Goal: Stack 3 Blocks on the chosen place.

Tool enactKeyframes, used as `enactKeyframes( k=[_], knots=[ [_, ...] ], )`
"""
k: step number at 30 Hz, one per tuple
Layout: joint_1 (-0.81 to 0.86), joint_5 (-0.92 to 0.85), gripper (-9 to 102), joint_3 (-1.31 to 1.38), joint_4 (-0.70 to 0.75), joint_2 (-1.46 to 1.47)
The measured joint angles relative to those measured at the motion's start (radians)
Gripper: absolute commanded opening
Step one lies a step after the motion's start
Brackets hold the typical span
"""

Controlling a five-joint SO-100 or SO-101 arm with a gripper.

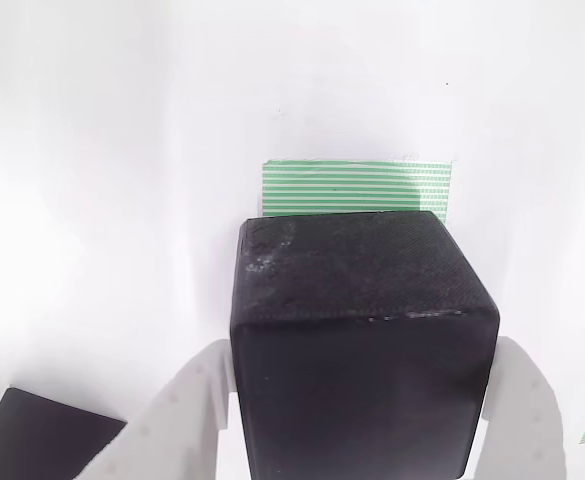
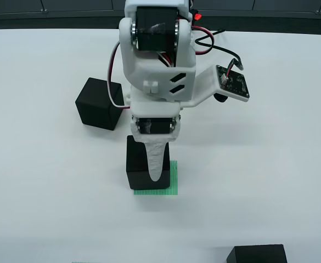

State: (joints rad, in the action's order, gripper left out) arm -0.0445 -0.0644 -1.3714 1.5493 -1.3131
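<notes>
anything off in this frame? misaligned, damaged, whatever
Nothing is damaged or spilled. The block in the pincer sits off-centre over the striped green patch, overhanging its left edge in the overhead view. Its side face towards the wrist camera shows light scuffs.

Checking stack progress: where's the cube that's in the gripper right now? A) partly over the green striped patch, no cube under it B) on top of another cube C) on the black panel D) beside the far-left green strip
A: in the overhead view the gripper holds a black cube at the green striped patch, with no cube beneath; the other two cubes sit apart.
</notes>
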Motion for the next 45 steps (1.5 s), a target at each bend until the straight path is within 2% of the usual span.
enactKeyframes(
  k=[15, 23, 35, 45],
  knots=[
    [0.0, 0.0, 25, 0.0, -0.018, 0.028],
    [0.0, 0.0, 32, 0.0, -0.032, 0.028],
    [0.0, 0.0, 33, 0.0, -0.037, 0.028],
    [0.0, 0.0, 33, -0.069, -0.031, -0.118]
  ],
)
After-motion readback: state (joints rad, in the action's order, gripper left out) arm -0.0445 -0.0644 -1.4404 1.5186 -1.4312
